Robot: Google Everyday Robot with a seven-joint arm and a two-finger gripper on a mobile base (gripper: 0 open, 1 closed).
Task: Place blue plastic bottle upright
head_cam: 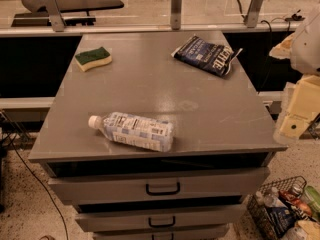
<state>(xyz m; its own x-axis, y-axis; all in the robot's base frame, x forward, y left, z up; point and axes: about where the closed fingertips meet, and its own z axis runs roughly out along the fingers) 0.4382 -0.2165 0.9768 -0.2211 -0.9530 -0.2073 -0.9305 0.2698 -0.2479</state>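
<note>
Item: blue plastic bottle (132, 130), lying sideways on counter (150, 79), not yet upright; gripper (295, 119) at right edge, well apart, opening cannot be told.

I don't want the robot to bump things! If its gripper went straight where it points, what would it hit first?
The gripper hangs right of the table, pointing roughly downward. It would probably reach the wire basket first, not the blue plastic bottle; depth is unclear.

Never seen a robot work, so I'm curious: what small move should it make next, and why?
Probably swing the hand, beside the right edge of the cabinet, left toward the blue plastic bottle: it lies on its side near the front edge, untouched.
</note>
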